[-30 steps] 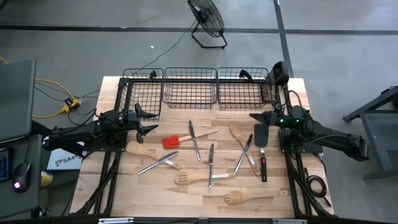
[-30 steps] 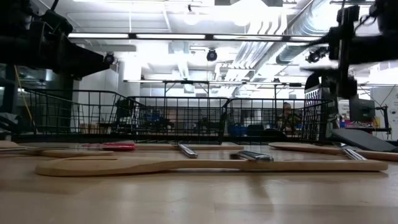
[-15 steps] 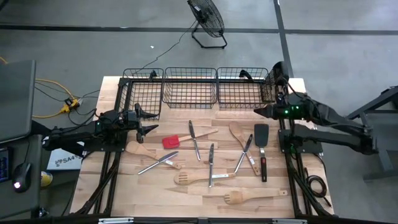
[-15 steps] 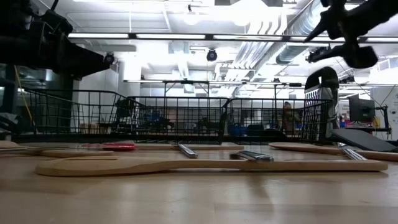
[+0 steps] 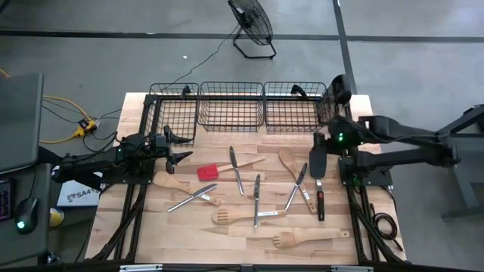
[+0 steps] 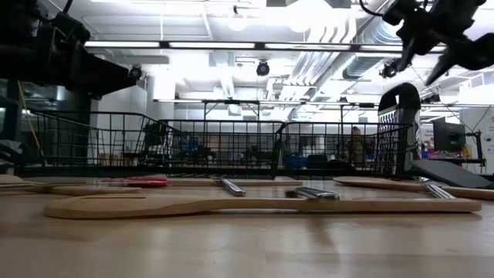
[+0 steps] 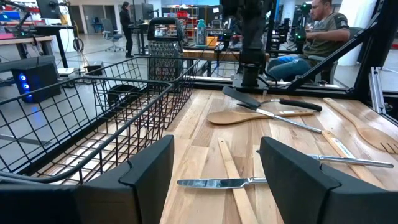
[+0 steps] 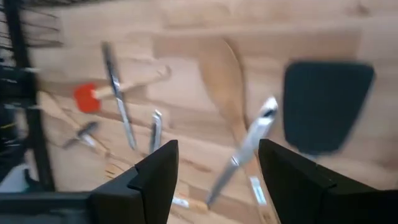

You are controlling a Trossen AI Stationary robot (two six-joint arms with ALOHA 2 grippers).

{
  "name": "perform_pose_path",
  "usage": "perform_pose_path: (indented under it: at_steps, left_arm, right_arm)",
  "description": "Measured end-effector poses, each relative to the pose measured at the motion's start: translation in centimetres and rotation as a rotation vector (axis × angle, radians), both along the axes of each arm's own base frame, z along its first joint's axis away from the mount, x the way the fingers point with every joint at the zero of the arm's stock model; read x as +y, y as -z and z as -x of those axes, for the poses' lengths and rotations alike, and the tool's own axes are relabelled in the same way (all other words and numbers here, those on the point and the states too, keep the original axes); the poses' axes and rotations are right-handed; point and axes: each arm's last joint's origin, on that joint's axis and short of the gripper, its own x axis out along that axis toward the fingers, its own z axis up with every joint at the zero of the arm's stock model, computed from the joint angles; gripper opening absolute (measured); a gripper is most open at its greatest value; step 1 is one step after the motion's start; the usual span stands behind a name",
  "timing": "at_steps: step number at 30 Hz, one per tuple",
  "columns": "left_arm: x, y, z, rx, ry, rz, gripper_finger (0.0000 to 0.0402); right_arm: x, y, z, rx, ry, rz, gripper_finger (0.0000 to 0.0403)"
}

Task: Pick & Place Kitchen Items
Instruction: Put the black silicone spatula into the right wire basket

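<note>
Kitchen items lie flat and scattered over the wooden table (image 5: 151,219): a red-headed spatula (image 5: 206,171), a silver knife (image 5: 235,168), a wooden spoon (image 5: 290,162), more silver knives (image 5: 296,187), a black spatula (image 5: 318,180), and slotted wooden spatulas (image 5: 227,217) near the front. My right gripper (image 5: 321,142) hangs open above the black spatula's head (image 8: 326,106), slanting down, holding nothing. My left gripper (image 5: 180,148) waits open and level at the table's left, beside the left basket, with the knife (image 7: 217,182) lying ahead of it.
Three black wire baskets (image 5: 231,106) stand in a row along the far edge. A dark upright object (image 5: 338,87) stands at the far right corner. A seated person (image 7: 323,25) shows beyond the table's right side. Bare wood lies along the near edge.
My right gripper has stayed at about the same height and tipped from level to slanting steeply down, rolling about its own axis. It now hangs over the black spatula's head, its fingers as wide apart as before. No utensil has moved.
</note>
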Motion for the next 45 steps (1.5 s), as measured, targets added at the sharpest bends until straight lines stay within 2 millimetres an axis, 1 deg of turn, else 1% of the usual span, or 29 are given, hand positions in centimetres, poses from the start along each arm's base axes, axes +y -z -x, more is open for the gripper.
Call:
perform_pose_path:
  at_steps: [8, 12, 21, 26, 30, 37, 41, 45]
  left_arm:
    - [0.0, 0.0, 0.0, 0.0, 0.0, 0.0, 0.0235]
    - [0.0, 0.0, 0.0, 0.0, -0.001, 0.0, 0.0235]
    - [0.0, 0.0, 0.0, 0.0, 0.0, 0.0, 0.0235]
    - [0.0, 0.0, 0.0, 0.0, 0.0, 0.0, 0.0235]
    - [0.0, 0.0, 0.0, 0.0, -0.001, 0.0, 0.0235]
    - [0.0, 0.0, 0.0, 0.0, 0.0, 0.0, 0.0235]
    - [0.0, 0.0, 0.0, 0.0, -0.001, 0.0, 0.0235]
    - [0.0, 0.0, 0.0, 0.0, 0.0, 0.0, 0.0235]
  right_arm:
    - [2.7, 2.0, -1.5, 0.241, 0.03, -0.128, 0.0215]
    - [4.1, 2.8, -2.4, 0.328, 0.033, -0.169, 0.0215]
    - [7.0, 4.7, -3.7, 0.481, 0.039, -0.205, 0.0215]
    - [8.5, 5.7, -4.4, 0.536, 0.027, -0.186, 0.0215]
    - [9.2, 6.6, -5.0, 0.569, 0.011, -0.167, 0.0215]
    - [10.0, 8.2, -5.7, 0.643, 0.044, -0.118, 0.0215]
    - [10.2, 8.7, -6.0, 0.668, 0.049, -0.103, 0.0215]
    - [10.1, 8.8, -6.0, 0.659, 0.057, -0.071, 0.0215]
